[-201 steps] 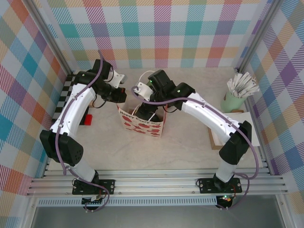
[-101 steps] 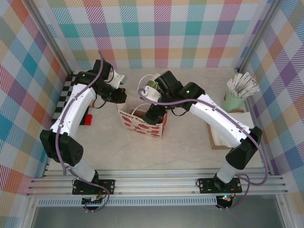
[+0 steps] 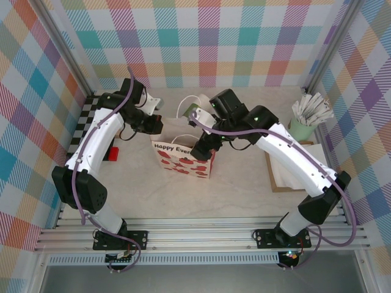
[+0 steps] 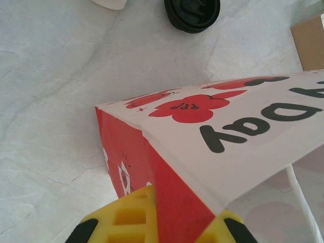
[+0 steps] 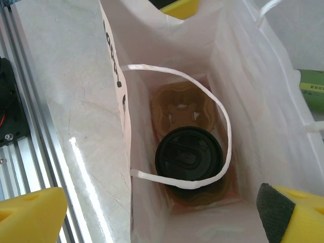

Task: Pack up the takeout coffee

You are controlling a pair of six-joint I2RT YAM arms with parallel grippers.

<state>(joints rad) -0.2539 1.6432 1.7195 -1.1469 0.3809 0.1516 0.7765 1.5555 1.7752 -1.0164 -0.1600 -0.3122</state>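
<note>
Around the bag (image 3: 183,160) — marbled tabletop (image 3: 244,189), pastel plaid walls (image 3: 208,36).

The top external view looks steeply down from above and behind the arm bases, covering the whole pale marbled tabletop (image 3: 244,189). The left wrist view presses close to an outer corner of the white paper gift bag with red prints (image 4: 243,126), left gripper (image 4: 174,225) at its lower edge. The right wrist view looks straight down into that bag, which all three share.
</note>
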